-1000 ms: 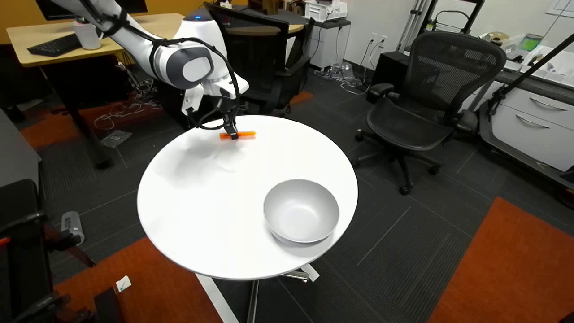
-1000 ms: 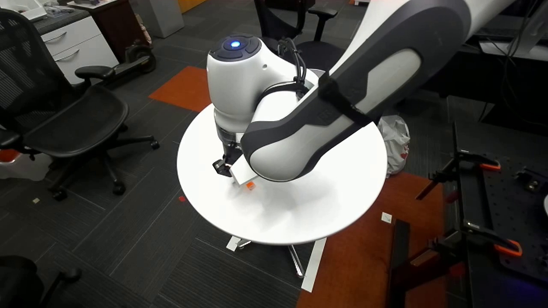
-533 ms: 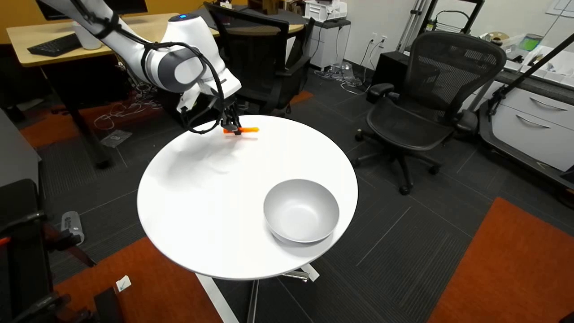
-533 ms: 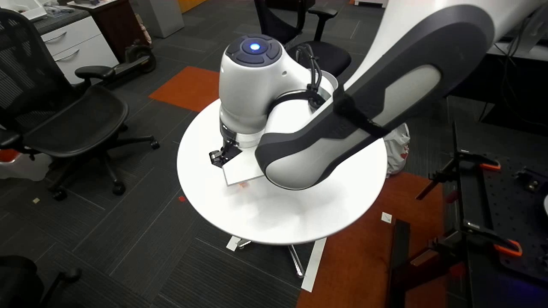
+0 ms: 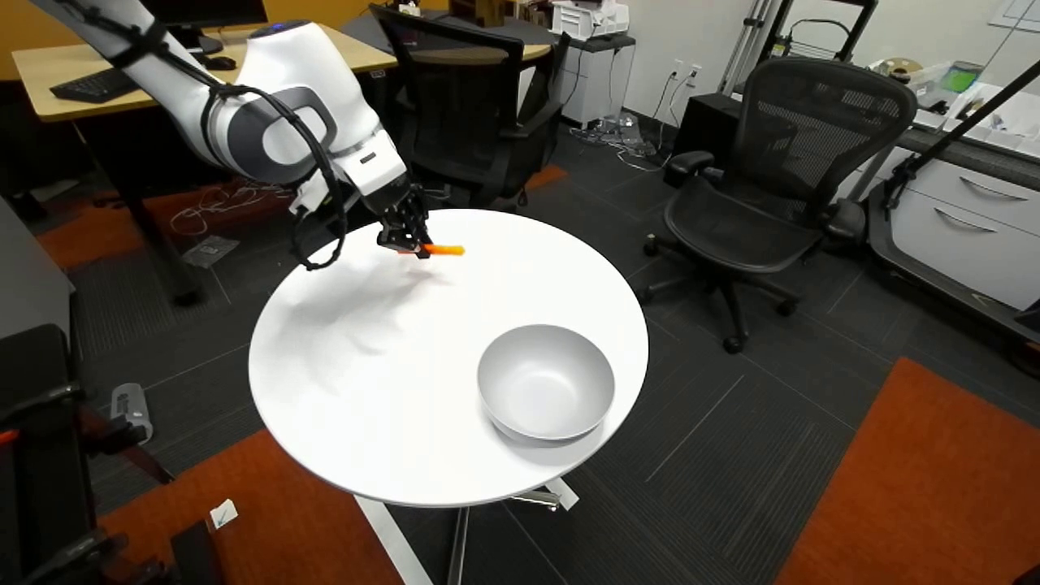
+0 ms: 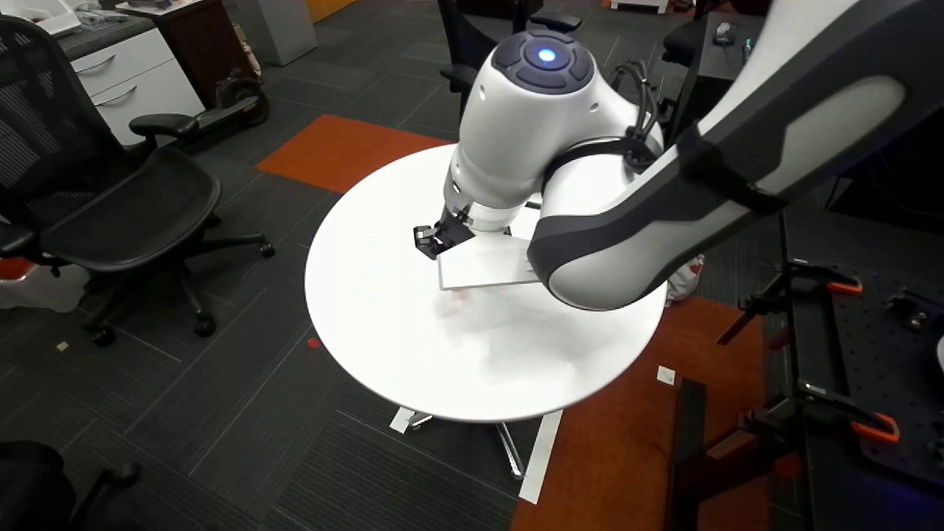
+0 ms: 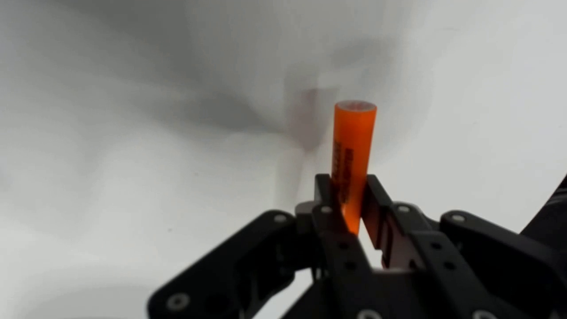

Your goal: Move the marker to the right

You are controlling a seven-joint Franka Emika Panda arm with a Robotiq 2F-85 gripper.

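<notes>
The orange marker [image 5: 447, 250] is a thin stick held roughly level above the white round table [image 5: 366, 422], near its far edge in an exterior view. My gripper [image 5: 424, 249] is shut on it around its middle, and the hand is tilted. In the wrist view the marker [image 7: 354, 141] sticks out forward between the black fingertips [image 7: 347, 184], with dark print on its side. Its faint reddish shadow on the table lies apart from it. In an exterior view the marker is hidden behind the hand's white panel [image 6: 487, 262], above the table [image 6: 383, 346].
A grey bowl [image 5: 544, 390] stands on the near right part of the table in an exterior view. A black office chair [image 5: 747, 219] stands beyond the table's edge. A desk [image 5: 325, 45] and another black chair [image 5: 463, 106] are behind the arm.
The marker has risen off the table in my grip. The wrist has swung and tilted. In an exterior view the marker's orange end, visible before, is now hidden.
</notes>
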